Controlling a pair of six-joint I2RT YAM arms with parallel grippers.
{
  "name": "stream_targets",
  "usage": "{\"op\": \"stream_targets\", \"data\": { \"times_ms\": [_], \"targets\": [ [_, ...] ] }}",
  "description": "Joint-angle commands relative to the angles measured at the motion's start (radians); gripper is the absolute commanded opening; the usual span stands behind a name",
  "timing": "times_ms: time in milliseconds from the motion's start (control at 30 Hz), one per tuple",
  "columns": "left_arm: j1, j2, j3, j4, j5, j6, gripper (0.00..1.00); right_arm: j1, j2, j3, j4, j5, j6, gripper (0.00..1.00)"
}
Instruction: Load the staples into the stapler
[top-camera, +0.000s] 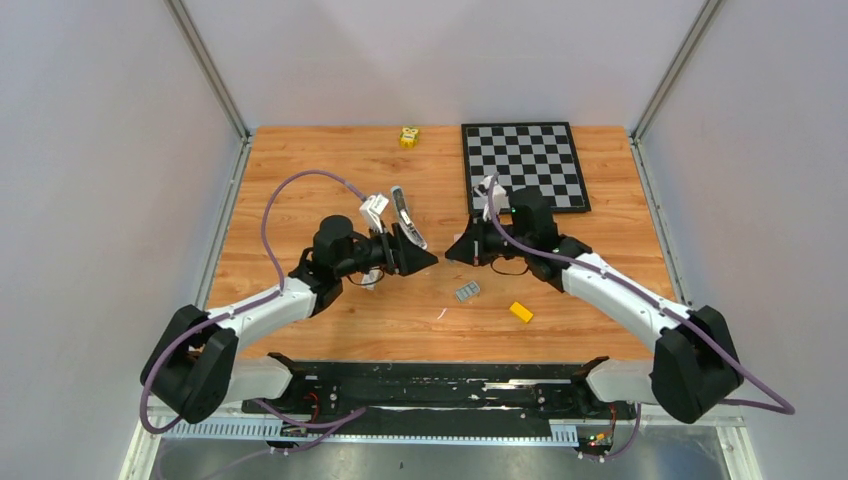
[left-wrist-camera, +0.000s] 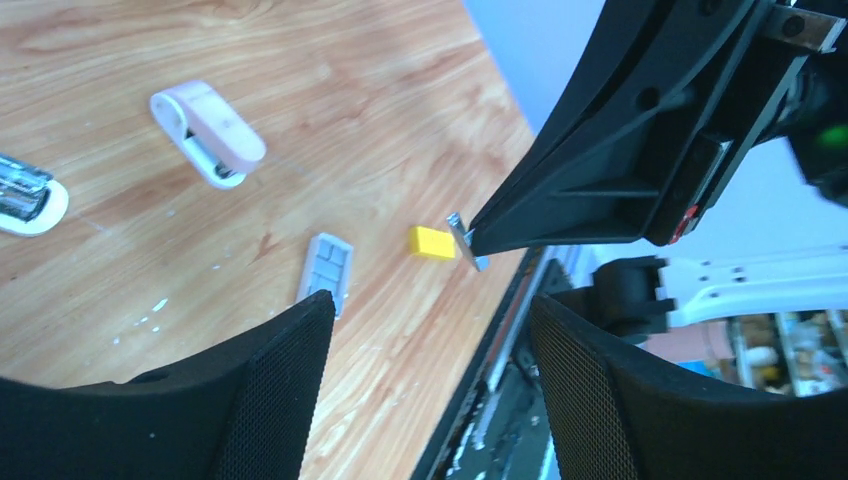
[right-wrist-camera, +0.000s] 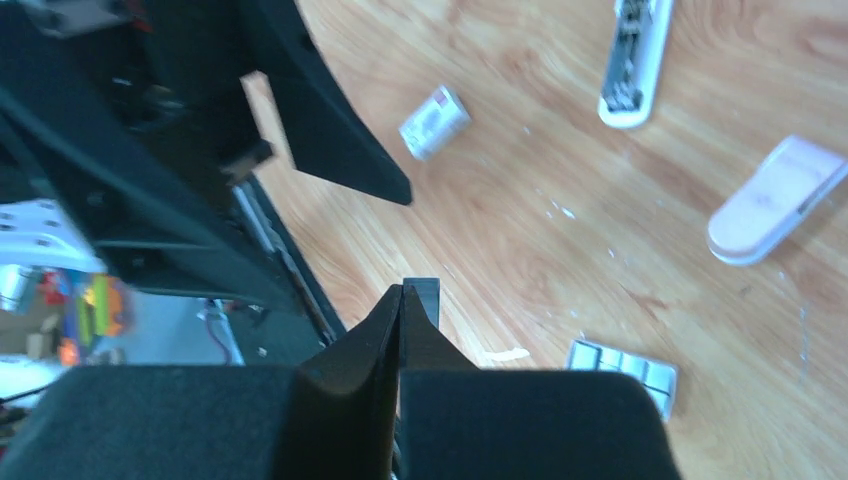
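Note:
My right gripper (top-camera: 452, 250) is shut on the staples (right-wrist-camera: 424, 296), a small flat silvery-grey strip that sticks out past its fingertips. It holds them above the table. The strip also shows at that gripper's tip in the left wrist view (left-wrist-camera: 461, 238). My left gripper (top-camera: 424, 258) is open and empty, tip to tip with the right one and a little apart. A white stapler part with a metal channel facing up (top-camera: 405, 215) lies behind the left gripper. A pink-white stapler part (top-camera: 374, 211) lies beside it.
A pale blue oblong with cells (top-camera: 467, 291) and a yellow block (top-camera: 521, 311) lie in front of the grippers. A small white-grey box (right-wrist-camera: 433, 122) lies under the left arm. A checkerboard (top-camera: 523, 163) and a yellow toy (top-camera: 408, 136) are at the back.

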Motion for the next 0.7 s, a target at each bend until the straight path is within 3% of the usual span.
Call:
{"op": "stream_targets", "data": {
  "times_ms": [0,267,533,667],
  "targets": [
    [0.04,-0.024,-0.043,0.219,0.14,-0.155,0.76,-0.022,-0.07,-0.039,0.181,-0.063,0.186,0.0],
    [0.04,0.015,-0.07,0.495,0.219,-0.312,0.83,-0.022,-0.102,-0.126,0.47,-0.072,0.439,0.0],
    [0.04,0.137,-0.104,0.791,0.217,-0.509,0.7,-0.022,-0.099,-0.18,0.65,-0.087,0.578,0.0],
    [0.04,0.216,-0.108,0.958,0.22,-0.621,0.64,-0.021,-0.113,-0.183,0.656,-0.084,0.588,0.0]
  ]
}}
